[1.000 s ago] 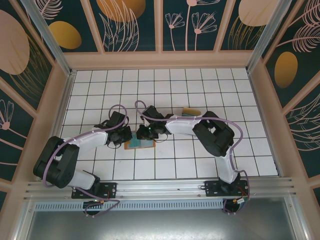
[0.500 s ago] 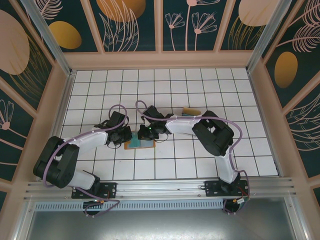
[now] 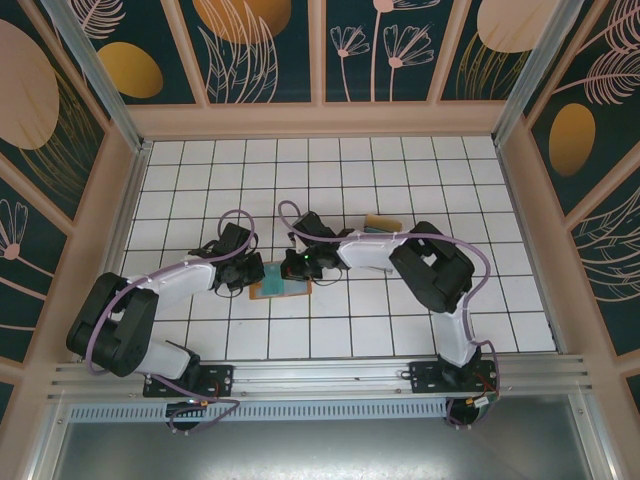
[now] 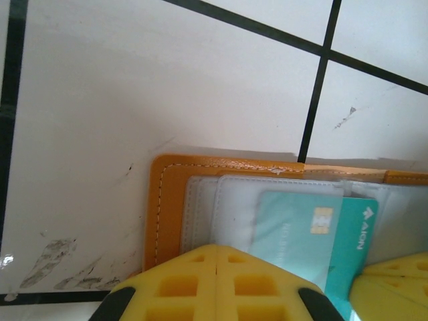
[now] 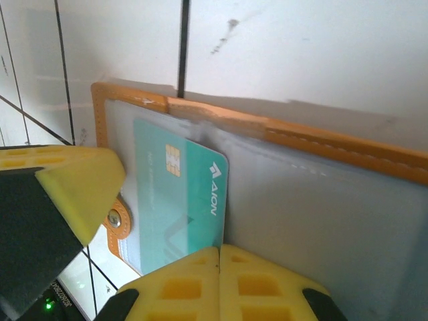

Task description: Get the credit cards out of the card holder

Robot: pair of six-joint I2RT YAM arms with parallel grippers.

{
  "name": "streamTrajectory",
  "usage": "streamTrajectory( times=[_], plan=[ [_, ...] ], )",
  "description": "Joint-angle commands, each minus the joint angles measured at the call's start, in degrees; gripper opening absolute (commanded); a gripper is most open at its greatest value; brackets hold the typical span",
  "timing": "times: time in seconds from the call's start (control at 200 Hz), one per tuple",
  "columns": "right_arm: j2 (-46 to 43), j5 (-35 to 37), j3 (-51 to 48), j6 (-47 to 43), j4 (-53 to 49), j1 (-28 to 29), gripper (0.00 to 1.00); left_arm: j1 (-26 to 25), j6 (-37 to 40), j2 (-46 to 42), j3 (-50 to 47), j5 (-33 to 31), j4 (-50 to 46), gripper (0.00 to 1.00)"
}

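Card holder open on the tiles, both grippers down on it with jaws together.

From the left of the top view, you see the left gripper [image 3: 252, 272] at the left end of the card holder [image 3: 280, 288], which lies flat just below the centre of the frame. In the left wrist view, its yellow pads [image 4: 180, 284] meet with no gap, tips over the holder's orange stitched border [image 4: 160, 200] and pale lining. A teal card [image 4: 301, 234] sits in a pocket to the right. At the right end is the right gripper [image 3: 297, 267]. In the right wrist view, its pads [image 5: 180, 287] are also pressed together, at the card's lower right corner. You cannot tell whether they pinch the card. The holder's snap tab [image 5: 115, 219] lies at lower left.
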Motion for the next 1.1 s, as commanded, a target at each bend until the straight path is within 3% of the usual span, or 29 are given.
streamTrajectory(
  times=[0.0, 0.18, 0.275, 0.485, 0.591, 0.741, 1.096],
  plan=[
    [-2.7, 1.1, -2.2, 0.4, -0.8, -0.7, 0.00, 0.1, -0.4, 0.3, -1.0, 0.0, -2.5, 0.00],
    [-2.7, 0.3, -2.8, 0.7, 0.6, -0.7, 0.00, 0.1, -0.3, 0.4, -1.0, 0.3, -2.4, 0.00],
    [-1.7, -1.2, -2.0, 0.9, 2.2, -0.6, 0.12, 0.1, -0.3, 0.4, -1.0, 0.6, -2.4, 0.00],
    [1.0, -2.4, 0.0, 1.5, 2.9, -0.5, 0.17, 0.1, -0.2, 0.2, -0.9, 1.0, -2.4, 0.00],
    [1.1, -2.3, -0.3, 2.0, 3.6, -0.6, 0.16, 0.1, -0.2, -0.1, -0.9, 0.8, -2.4, 0.00],
    [0.4, -1.8, -1.0, 2.2, 4.2, -1.0, 0.00, 0.2, -0.2, -0.1, -0.9, 0.9, -2.5, 0.00],
    [-4.4, -2.9, -6.5, -0.5, 3.4, -5.0, 0.00, 0.1, 0.1, 0.1, -0.9, 0.7, -2.5, 0.00]
  ],
)
